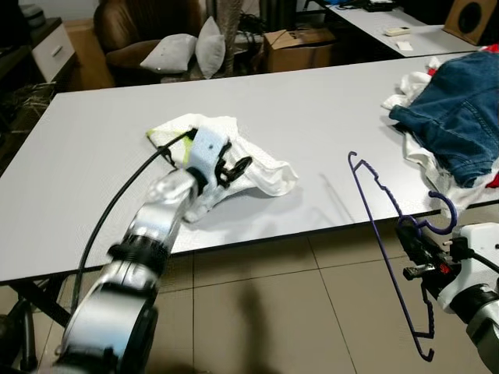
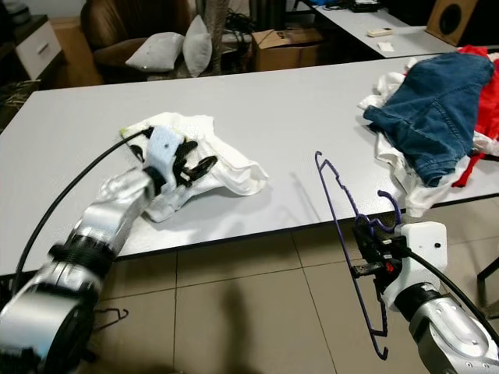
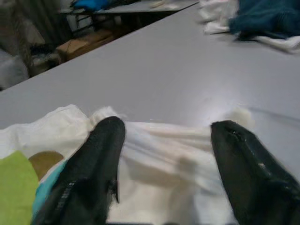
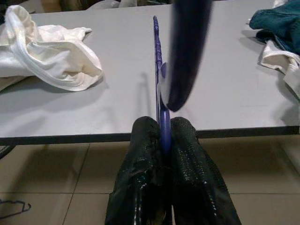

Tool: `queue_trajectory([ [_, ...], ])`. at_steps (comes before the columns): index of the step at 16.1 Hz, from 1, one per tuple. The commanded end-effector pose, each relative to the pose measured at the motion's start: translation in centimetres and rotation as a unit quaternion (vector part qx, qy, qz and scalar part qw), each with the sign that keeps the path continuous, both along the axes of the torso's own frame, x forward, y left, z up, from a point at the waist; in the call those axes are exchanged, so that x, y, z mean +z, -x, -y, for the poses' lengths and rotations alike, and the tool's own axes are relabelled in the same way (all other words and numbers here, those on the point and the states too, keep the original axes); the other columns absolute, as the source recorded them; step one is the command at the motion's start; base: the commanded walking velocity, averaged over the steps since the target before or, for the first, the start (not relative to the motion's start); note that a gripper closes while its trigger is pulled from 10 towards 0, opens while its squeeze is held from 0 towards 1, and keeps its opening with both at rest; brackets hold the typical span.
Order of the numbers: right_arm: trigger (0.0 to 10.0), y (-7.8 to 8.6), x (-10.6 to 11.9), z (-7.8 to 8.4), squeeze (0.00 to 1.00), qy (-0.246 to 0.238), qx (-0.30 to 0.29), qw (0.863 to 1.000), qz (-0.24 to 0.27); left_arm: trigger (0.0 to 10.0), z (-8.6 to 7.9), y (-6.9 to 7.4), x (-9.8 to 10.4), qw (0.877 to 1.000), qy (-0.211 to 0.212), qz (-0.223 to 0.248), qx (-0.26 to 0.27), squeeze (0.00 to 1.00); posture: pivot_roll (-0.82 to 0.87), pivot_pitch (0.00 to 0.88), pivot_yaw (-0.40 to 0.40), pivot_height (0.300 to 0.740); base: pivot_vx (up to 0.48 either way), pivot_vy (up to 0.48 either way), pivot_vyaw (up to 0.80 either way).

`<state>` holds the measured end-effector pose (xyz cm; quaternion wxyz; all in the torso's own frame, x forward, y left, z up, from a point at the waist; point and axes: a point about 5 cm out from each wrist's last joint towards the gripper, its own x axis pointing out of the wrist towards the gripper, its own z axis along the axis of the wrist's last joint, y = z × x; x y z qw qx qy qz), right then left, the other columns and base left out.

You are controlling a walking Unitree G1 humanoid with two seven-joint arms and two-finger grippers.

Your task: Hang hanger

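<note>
Hanger (image 1: 390, 234) is pinched in my right gripper (image 4: 164, 136) off the table (image 1: 312, 109) edge, while my left gripper (image 3: 164, 154) is spreading wide over the white garment (image 1: 257, 167) to grab it.

No readable text, label, brand, number or sign anywhere: none on the bench (image 1: 312, 117), clothes or cardboard box (image 1: 300, 47).

Grey table (image 1: 312, 117), beige tile floor (image 1: 296, 312), brown armchair (image 1: 140, 23) w/ cushions.

Hanger (image 1: 387, 234) thin purple wire; table (image 1: 312, 117) smooth matt; jeans (image 1: 460, 109) denim.
</note>
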<state>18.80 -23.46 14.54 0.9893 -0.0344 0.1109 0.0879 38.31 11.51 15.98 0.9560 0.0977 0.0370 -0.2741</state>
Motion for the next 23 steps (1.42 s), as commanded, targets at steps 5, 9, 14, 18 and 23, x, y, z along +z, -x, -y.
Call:
queue_trajectory([
  [5, 10.0, 1.0, 0.1, -0.6, 0.00, -0.005, -0.011, 1.000, 0.003, 10.0, -0.6, -0.9, -2.2, 0.984, 0.064, -0.121, 0.110, 0.00, -0.23, 0.000, 0.138, 0.740, 0.000, 0.000, 0.00],
  [9, 10.0, 1.2, -0.1, -1.1, 0.00, -0.005, -0.011, 1.000, 0.002, 0.0, 0.3, -0.2, -4.2, 0.974, 0.090, -0.172, 0.117, 0.00, -0.24, 0.000, 0.142, 0.740, 0.000, 0.000, 0.00],
  [14, 10.0, 0.5, 0.0, -1.1, 0.00, -0.002, -0.004, 1.000, 0.004, 0.0, -0.5, -0.1, -4.3, 0.972, 0.107, -0.166, 0.124, 0.00, -0.23, 0.000, 0.130, 0.740, 0.000, 0.000, 0.00],
  [18, 10.0, 0.1, -0.4, -1.5, 0.00, -0.001, 0.004, 1.000, 0.002, 0.0, -0.6, 0.1, -4.7, 0.971, 0.118, -0.170, 0.115, 0.00, -0.21, 0.000, 0.119, 0.740, 0.000, 0.000, 0.00],
  [23, 10.0, -0.5, -0.2, -1.7, 0.00, 0.002, 0.012, 1.000, 0.008, 0.0, -0.2, 0.3, -4.7, 0.969, 0.148, -0.163, 0.114, 0.00, -0.21, 0.000, 0.111, 0.740, 0.000, 0.000, 0.00],
])
